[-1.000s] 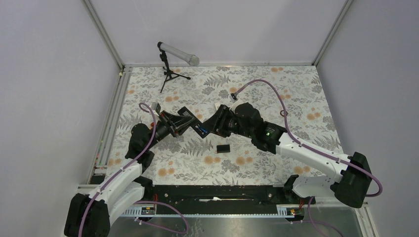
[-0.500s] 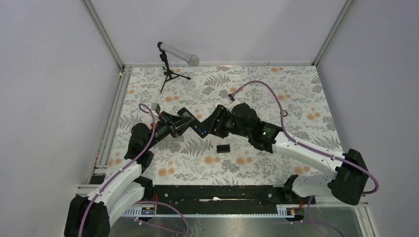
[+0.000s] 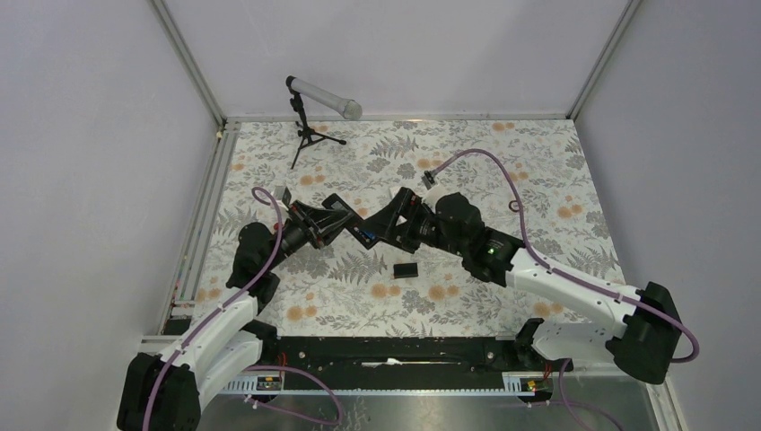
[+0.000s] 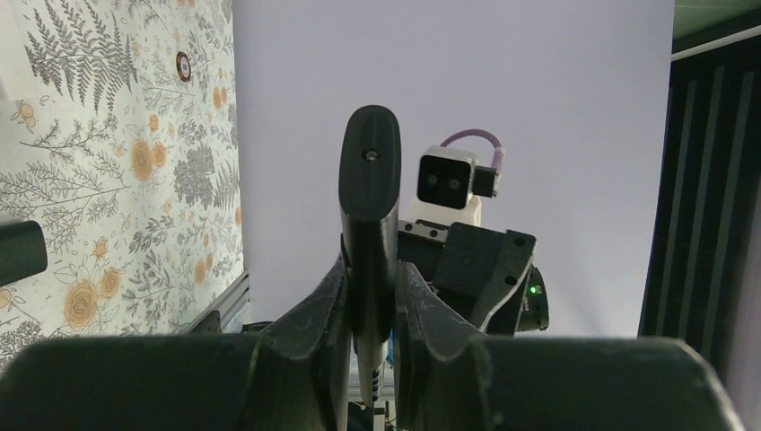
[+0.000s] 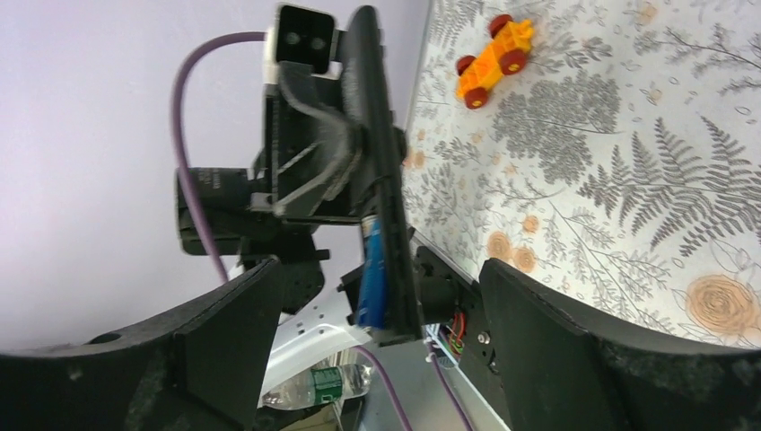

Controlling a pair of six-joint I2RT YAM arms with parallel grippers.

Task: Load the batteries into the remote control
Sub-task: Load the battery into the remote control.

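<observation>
Left wrist view — left gripper (image 4: 371,316) clamps the remote (image 4: 369,202).

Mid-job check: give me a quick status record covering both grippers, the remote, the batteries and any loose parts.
left gripper: shut on the remote control, held edge-on off the table
right gripper: open, facing the remote, holding nothing
battery: one blue cell appears seated in the remote's open back
loose part: small black rectangle flat on the table, possibly the cover
toy car: orange, on the table, untouched
</observation>
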